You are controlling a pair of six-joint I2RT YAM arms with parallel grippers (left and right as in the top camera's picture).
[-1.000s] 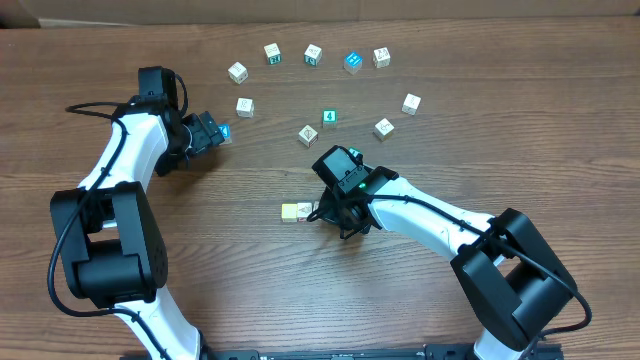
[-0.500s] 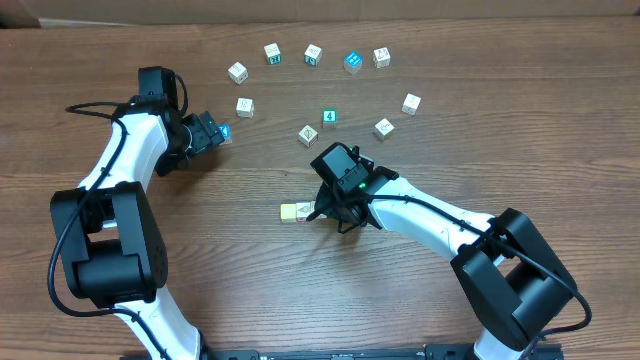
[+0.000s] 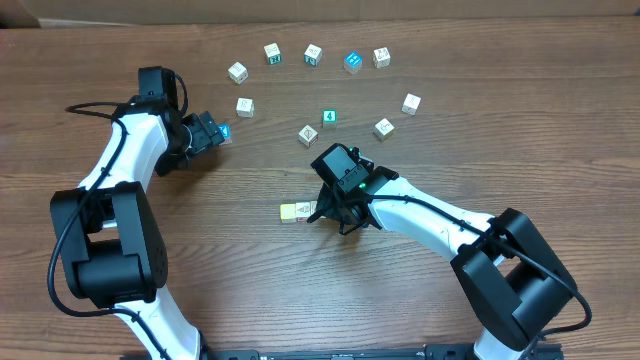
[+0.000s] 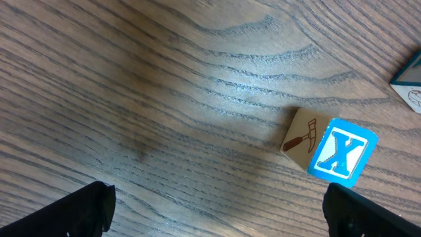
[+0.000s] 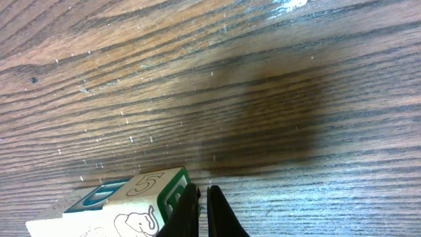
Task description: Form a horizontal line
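The right end effector [image 3: 317, 210] is clenched empty at a whitish cube [image 3: 305, 208] beside the pale yellow cube [image 3: 289, 211]. Nudges should be kept slow and square.

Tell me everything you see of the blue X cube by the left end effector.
The X cube looks like a small wooden block: one bright blue-bordered face with a blue X on white, a pale side with a brown hammer drawing. It sits flat on the table, otherwise untouched, ahead of the open left end effector.
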